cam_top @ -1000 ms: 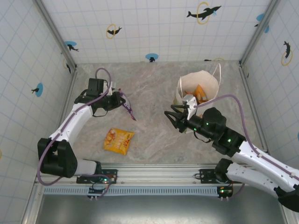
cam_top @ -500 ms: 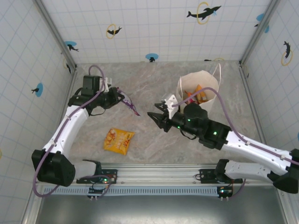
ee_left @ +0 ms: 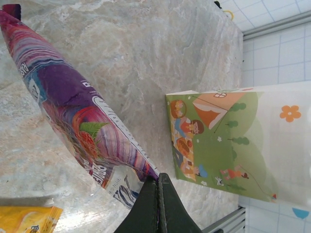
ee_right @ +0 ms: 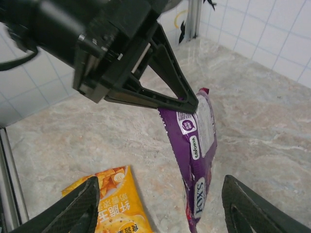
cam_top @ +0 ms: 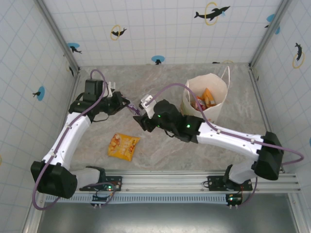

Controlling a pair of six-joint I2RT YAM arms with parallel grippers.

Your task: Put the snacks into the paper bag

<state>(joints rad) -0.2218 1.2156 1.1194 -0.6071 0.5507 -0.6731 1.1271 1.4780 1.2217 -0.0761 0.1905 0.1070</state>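
Right wrist view is showing my left gripper (ee_right: 192, 103) clamping the purple snack packet (ee_right: 197, 155) by one end seam at nine o'clock from the paper bag (ee_left: 252, 145), my right gripper (cam_top: 140, 120) hovering wide open, and I am judging it light, slippery, best pinched along a seam.

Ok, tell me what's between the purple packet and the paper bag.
Top view: the right gripper, jaws open, and its wrist span the stretch from paper bag to purple packet.
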